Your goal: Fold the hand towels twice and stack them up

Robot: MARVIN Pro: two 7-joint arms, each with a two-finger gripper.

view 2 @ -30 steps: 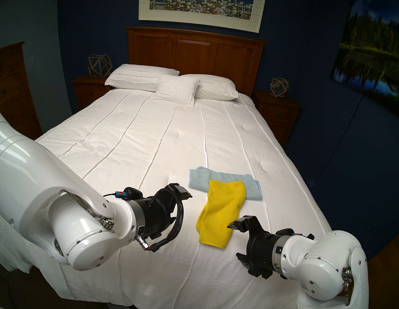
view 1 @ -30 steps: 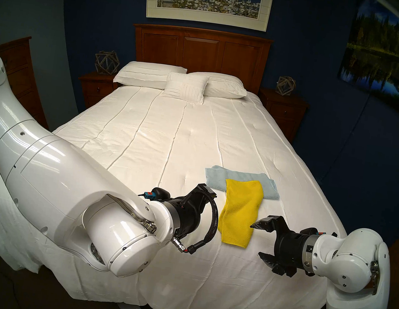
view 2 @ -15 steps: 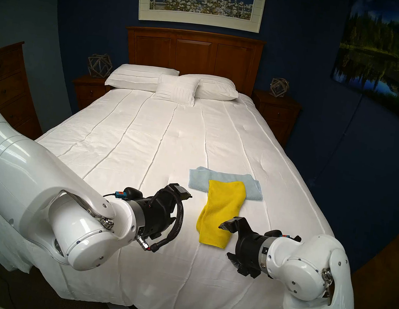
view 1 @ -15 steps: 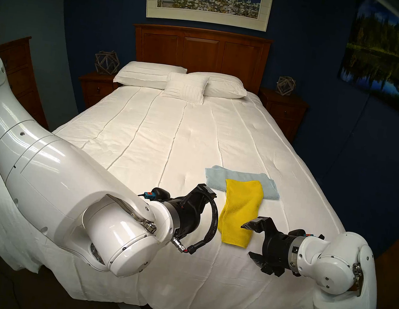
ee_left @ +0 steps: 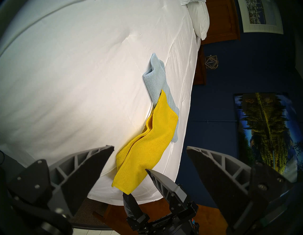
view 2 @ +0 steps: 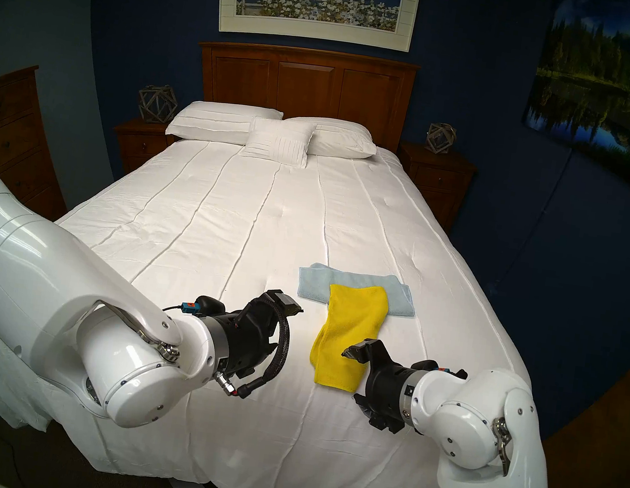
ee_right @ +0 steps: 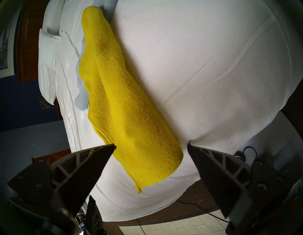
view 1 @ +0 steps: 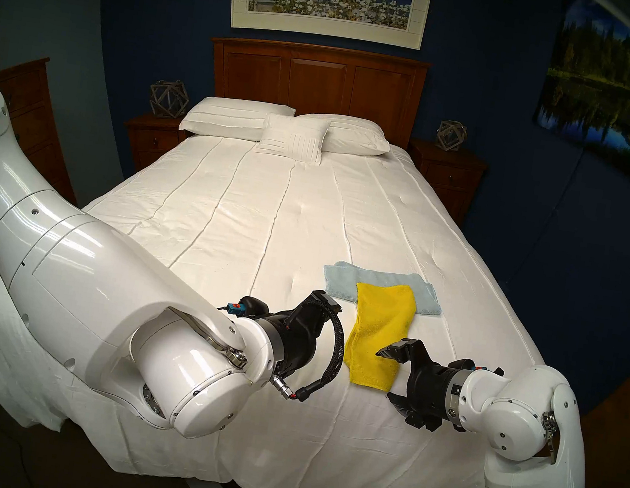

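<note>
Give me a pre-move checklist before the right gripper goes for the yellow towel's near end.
1. Right gripper jaws wide open, empty: ok.
2. Yellow towel near end lies between the right gripper's fingers in the right wrist view: ok.
3. Fingers touching the cloth: cannot tell.
4. Left gripper open, empty, off to the side of the towel: ok.
5. Yellow towel's far end overlaps the blue towel, so a pull may drag it: not ok.
6. Bedspread around the towels flat: ok.
</note>
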